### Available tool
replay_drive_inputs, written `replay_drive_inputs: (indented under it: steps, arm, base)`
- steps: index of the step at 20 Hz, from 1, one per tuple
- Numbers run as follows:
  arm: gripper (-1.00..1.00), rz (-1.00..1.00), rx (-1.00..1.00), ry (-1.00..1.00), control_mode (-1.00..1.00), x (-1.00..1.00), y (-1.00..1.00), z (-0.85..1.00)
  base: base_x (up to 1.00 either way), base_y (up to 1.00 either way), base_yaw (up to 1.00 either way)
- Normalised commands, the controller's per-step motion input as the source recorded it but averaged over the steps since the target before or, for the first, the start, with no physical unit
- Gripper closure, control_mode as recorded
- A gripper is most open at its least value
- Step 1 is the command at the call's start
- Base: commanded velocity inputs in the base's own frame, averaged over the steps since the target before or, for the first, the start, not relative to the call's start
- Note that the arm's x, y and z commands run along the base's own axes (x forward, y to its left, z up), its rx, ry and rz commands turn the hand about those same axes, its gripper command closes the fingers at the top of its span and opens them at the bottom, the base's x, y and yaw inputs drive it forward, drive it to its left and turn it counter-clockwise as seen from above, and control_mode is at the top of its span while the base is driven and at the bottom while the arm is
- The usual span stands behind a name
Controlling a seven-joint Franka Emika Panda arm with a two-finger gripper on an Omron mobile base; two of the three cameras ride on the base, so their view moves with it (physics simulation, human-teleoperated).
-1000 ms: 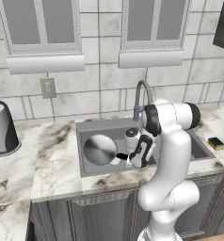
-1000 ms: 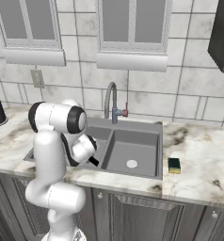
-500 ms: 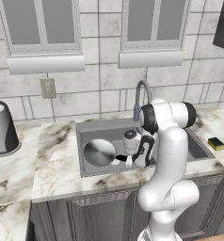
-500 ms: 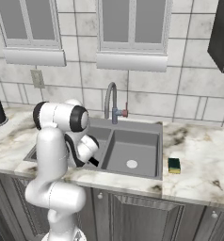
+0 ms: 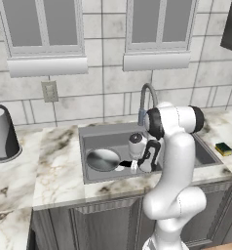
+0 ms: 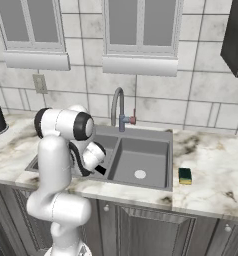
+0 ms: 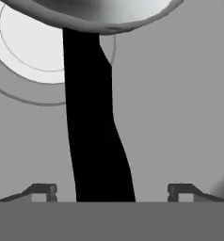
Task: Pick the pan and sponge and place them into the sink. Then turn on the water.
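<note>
The round shiny silver-grey pan (image 5: 103, 159), judged stiff and slippery, is best taken by its straight black handle (image 7: 95, 136), straddled by the wide-spread end effector (image 7: 112, 190).

The white arm rises from the lower right of the left base view, bends at its dark elbow (upper middle) and reaches down-left; the gripper (image 7: 111, 190) hangs low, fingers spread wide.

shiny silver-grey metal pan (image 5: 103, 159) with matt black handle (image 7: 92, 132); dark grey matt sink (image 5: 96, 135), smooth; glossy veined marble counter (image 5: 54, 161); yellow sponge (image 5: 223, 148) with dark green top; grey metal faucet (image 6: 118, 107)
</note>
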Motion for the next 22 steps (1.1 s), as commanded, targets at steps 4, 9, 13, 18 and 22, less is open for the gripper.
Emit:
replay_drive_inputs:
  steps: [4, 9, 13, 18, 22]
  arm:
    - [-1.0, 0.0, 0.0, -0.05, -1.0, -0.02, 0.0, 0.47]
    - [-1.0, 0.0, 0.0, -0.05, -1.0, -0.06, 0.0, 0.55]
    - [-1.0, 0.0, 0.05, -0.04, -1.0, -0.21, 0.0, 0.51]
    - [-1.0, -0.01, 0.09, 0.0, -1.0, -0.25, 0.0, 0.39]
    - [-1.0, -0.05, 0.14, 0.0, -1.0, -0.33, 0.0, 0.48]
  base:
    - [0.0, 0.0, 0.0]
    - [0.0, 0.0, 0.0]
    - [0.0, 0.0, 0.0]
    - [0.0, 0.0, 0.0]
    - [0.0, 0.0, 0.0]
